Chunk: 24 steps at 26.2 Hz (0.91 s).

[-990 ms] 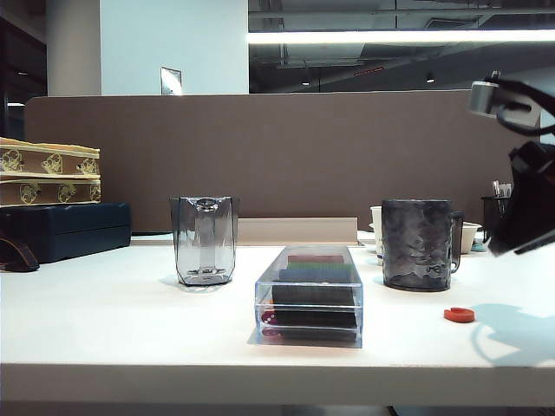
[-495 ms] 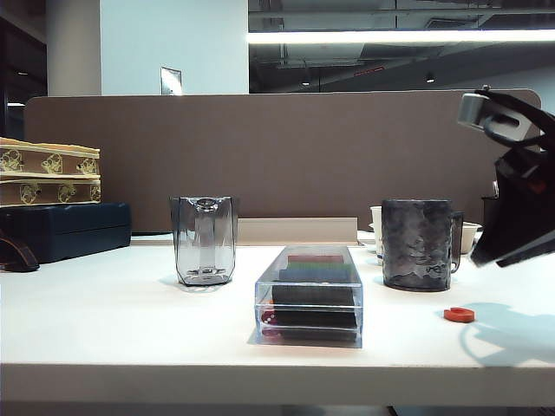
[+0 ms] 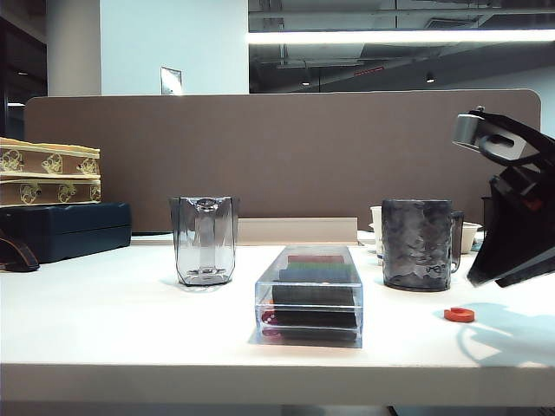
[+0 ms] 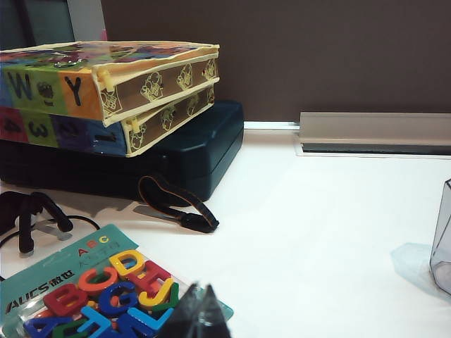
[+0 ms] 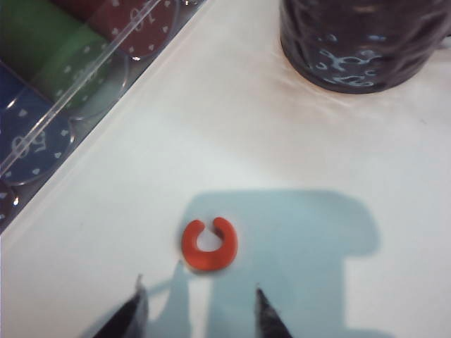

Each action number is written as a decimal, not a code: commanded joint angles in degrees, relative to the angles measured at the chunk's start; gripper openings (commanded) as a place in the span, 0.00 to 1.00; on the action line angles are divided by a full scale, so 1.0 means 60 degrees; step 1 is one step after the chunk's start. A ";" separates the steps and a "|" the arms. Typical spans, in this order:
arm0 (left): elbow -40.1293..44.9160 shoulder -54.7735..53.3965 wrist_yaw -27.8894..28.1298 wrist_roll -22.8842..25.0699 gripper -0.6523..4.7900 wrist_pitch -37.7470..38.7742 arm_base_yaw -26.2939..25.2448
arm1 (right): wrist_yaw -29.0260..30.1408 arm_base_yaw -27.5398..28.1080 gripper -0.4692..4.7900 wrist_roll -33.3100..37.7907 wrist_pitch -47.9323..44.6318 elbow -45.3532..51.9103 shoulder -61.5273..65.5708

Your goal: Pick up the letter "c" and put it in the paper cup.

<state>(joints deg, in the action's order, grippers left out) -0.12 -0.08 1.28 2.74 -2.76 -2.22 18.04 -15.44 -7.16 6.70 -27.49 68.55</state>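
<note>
Closest to the left gripper (image 4: pixel 199 313), whose jaws meet at a dark point with no gap showing, lies a pack of coloured letters (image 4: pixel 106 292) reading "ABC" and what looks like "AUCS", its lower part cut off by the frame. Beyond it, stacked boxes (image 4: pixel 113 84) show "W", "Y", "4", "3". Over on the right, the right gripper (image 5: pixel 199 304) hangs just above the counter (image 3: pixel 113 321) with jaws part open and holding nothing; the letter "c" (image 5: pixel 208 243) lies flat just ahead of the tips, untouched. Further on, round chips in the clear box (image 5: pixel 67 98) carry "10", and the dark mug (image 5: pixel 363 42) is cropped. No paper cup can be made out for certain.
</note>
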 commanded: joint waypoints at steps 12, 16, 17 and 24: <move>-0.0040 -0.0004 0.0000 -0.0029 0.11 -0.0117 0.0000 | -0.0080 -0.0011 0.45 -0.0215 0.0525 -0.0047 -0.0022; -0.0040 -0.0004 0.0000 -0.0033 0.11 -0.0120 0.0000 | -0.0550 -0.0011 0.45 -0.0426 0.0295 -0.0047 -0.0004; -0.0040 -0.0004 0.0004 -0.0029 0.11 -0.0117 0.0000 | -0.0601 -0.0011 0.45 -0.0517 0.0262 -0.0047 0.0011; -0.0040 -0.0004 0.0000 -0.0033 0.11 -0.0117 0.0000 | -0.0630 -0.0015 0.45 -0.0714 0.0011 -0.0055 0.0790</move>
<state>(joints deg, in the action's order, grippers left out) -0.12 -0.08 1.30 2.74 -2.76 -2.22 13.98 -15.44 -11.29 8.16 -27.51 72.93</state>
